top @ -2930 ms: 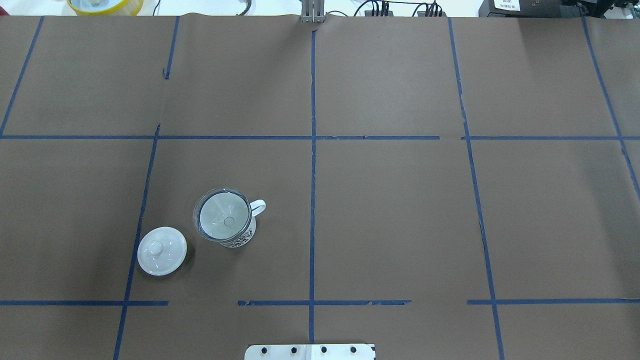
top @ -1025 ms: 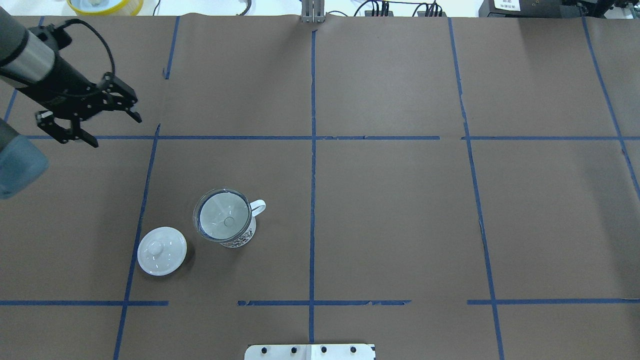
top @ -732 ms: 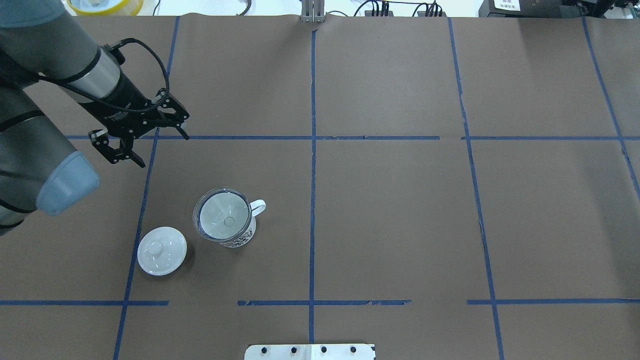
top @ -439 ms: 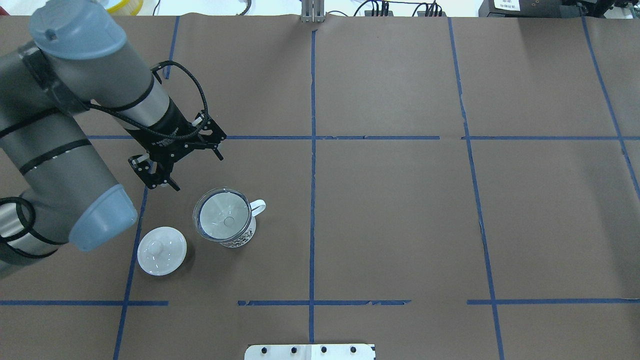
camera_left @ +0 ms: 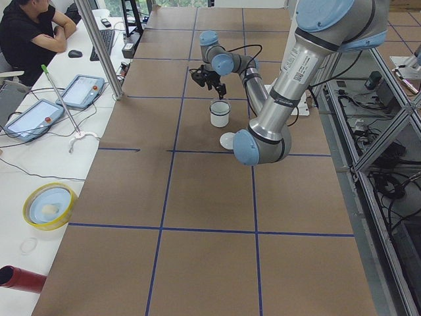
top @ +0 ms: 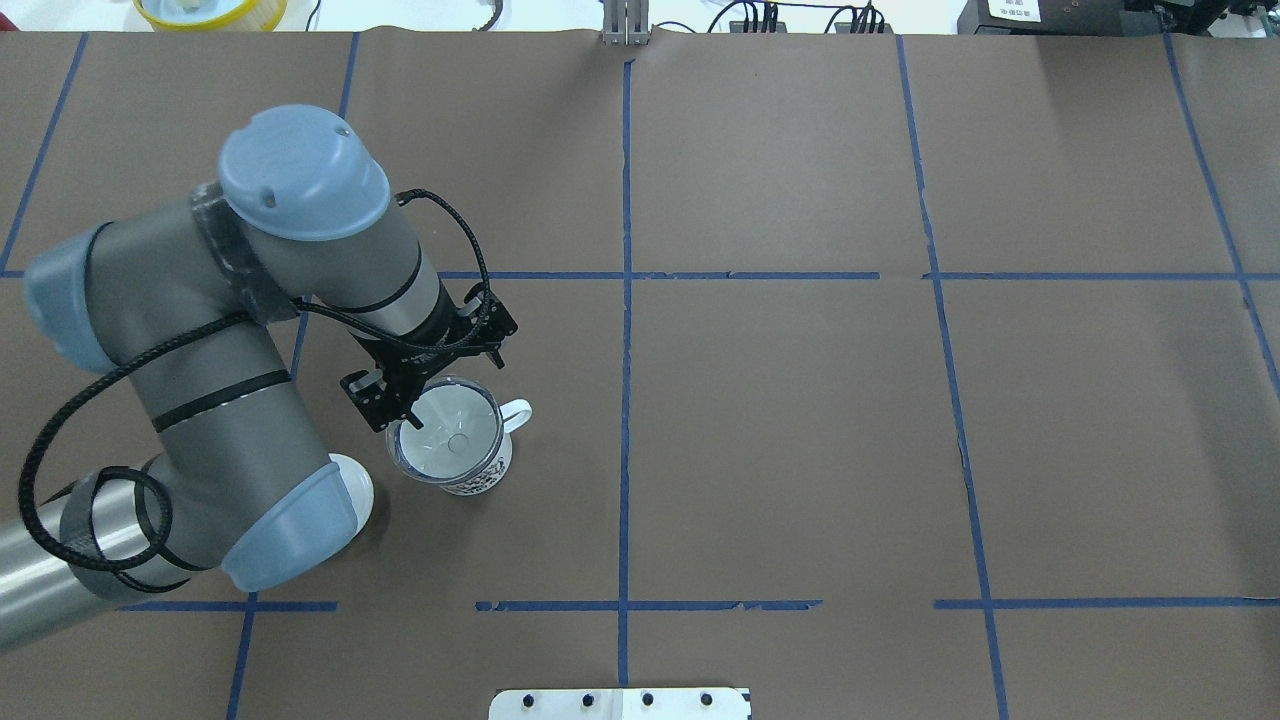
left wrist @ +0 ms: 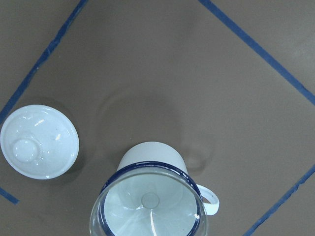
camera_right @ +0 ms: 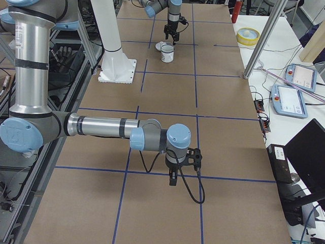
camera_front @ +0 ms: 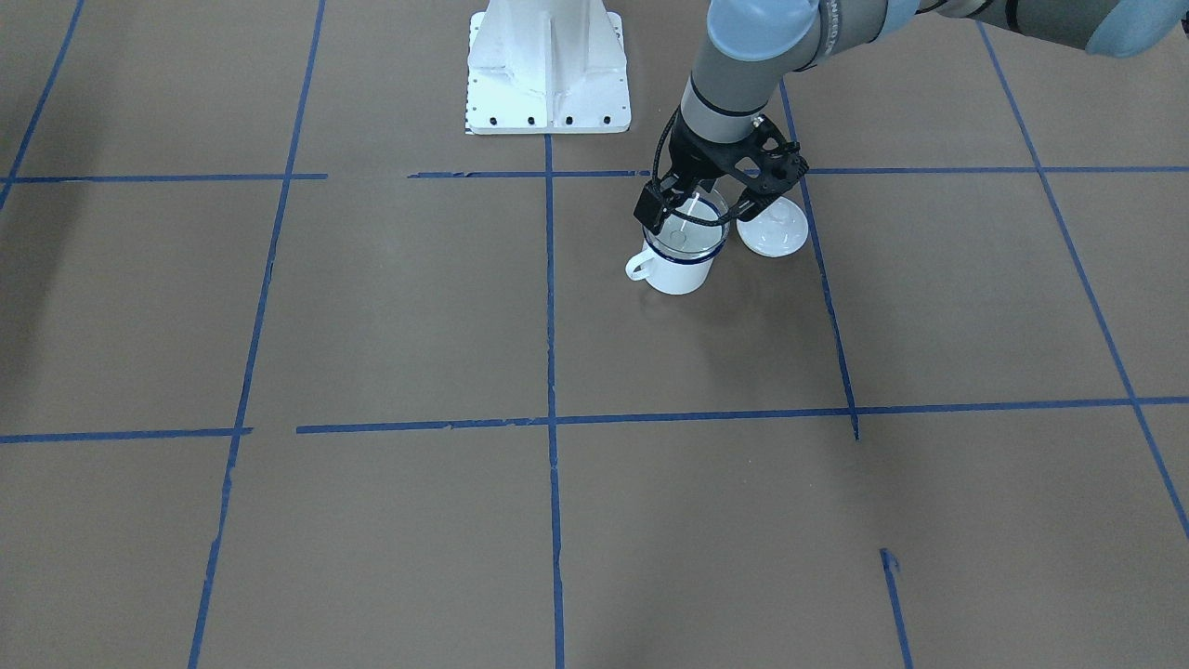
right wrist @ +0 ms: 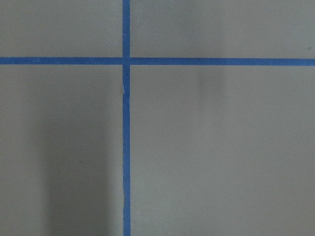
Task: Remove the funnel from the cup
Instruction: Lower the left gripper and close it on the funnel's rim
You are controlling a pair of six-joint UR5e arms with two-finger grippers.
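Now the left gripper (top: 452, 388) hangs, jaws spread, over the funnel (top: 448, 433) in the cup (top: 488, 476)

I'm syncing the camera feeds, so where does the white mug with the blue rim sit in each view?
Front-facing: cup upper centre.
Overhead: cup left of centre.
Exterior left: cup upper centre.
Exterior right: cup top centre.
Left wrist: cup bottom centre.
Right wrist: not in it.
Shared landmark: the white lid beside it, mostly hidden by the left arm overhead.
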